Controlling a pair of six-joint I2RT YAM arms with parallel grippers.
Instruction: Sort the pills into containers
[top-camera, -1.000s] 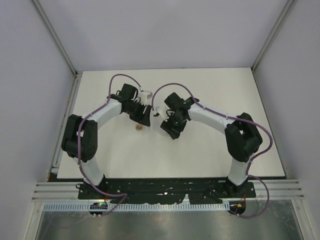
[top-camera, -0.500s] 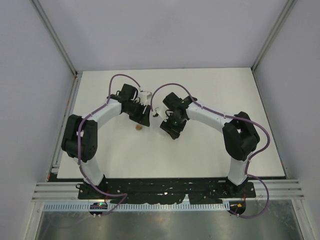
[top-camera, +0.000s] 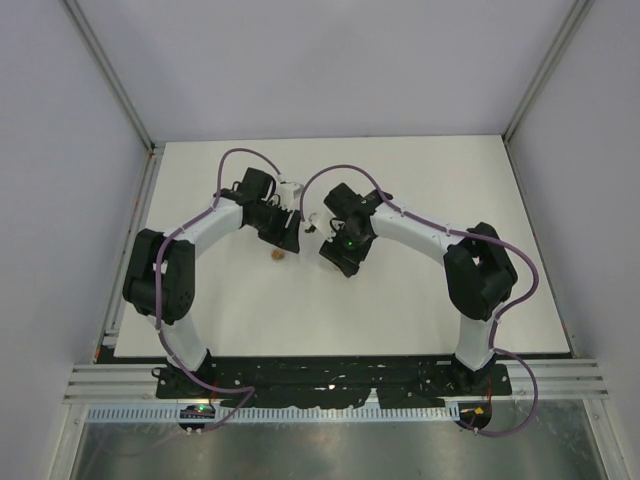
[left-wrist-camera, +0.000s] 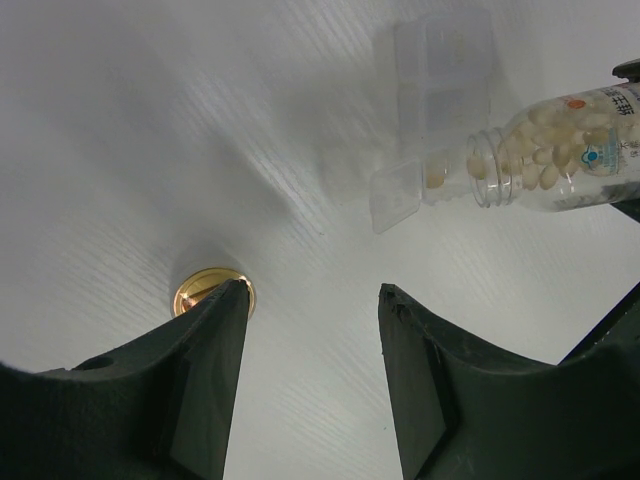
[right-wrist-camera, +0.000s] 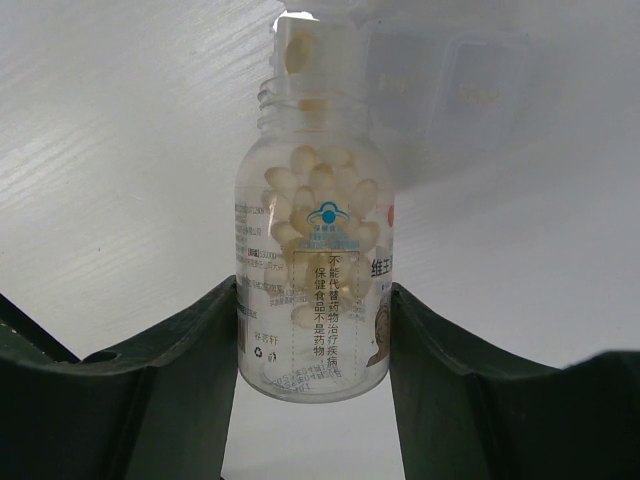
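My right gripper (right-wrist-camera: 313, 300) is shut on a clear bottle (right-wrist-camera: 315, 290) full of pale tan pills (right-wrist-camera: 320, 190). The bottle is tipped, with its open mouth at a clear compartment box (right-wrist-camera: 440, 90). In the left wrist view the bottle (left-wrist-camera: 560, 145) lies nearly level. Its mouth is at an open compartment with a raised lid (left-wrist-camera: 395, 195), and a pale pill (left-wrist-camera: 435, 178) is inside. My left gripper (left-wrist-camera: 312, 295) is open and empty above the table, apart from the box (left-wrist-camera: 440, 70). No orange-brown pills show.
A gold bottle cap (left-wrist-camera: 205, 288) lies on the white table beside my left finger; it also shows in the top view (top-camera: 278, 254). Both grippers (top-camera: 290, 238) (top-camera: 320, 232) sit close together at the table's middle. Grey walls enclose the table.
My right arm has shifted slightly to the left, still holding the bottle at the box. The left arm and the gold cap have not moved.
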